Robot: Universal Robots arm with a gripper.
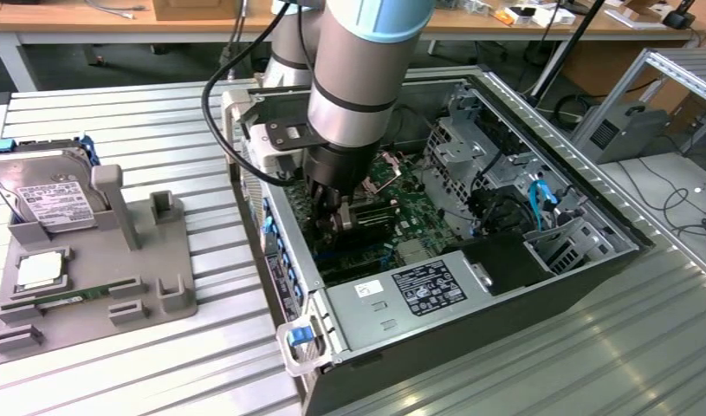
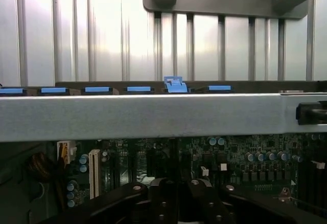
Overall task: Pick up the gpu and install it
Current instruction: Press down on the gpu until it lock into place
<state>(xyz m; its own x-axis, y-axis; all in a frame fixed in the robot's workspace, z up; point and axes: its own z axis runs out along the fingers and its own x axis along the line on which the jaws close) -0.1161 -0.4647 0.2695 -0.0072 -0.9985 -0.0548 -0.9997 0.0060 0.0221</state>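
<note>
A labelled power supply is sitting in the near end of an open computer case. At the exterior view's left, a grey tray is lying on the slatted table, holding a hard drive propped on edge, a square silver chip and a thin green strip. The arm is reaching down into the case, over the motherboard. The gripper is keeping its fingers pressed together. The gpu is appearing as a dark card just beside the fingertips, inside the case; whether it is pinched cannot be told.
</note>
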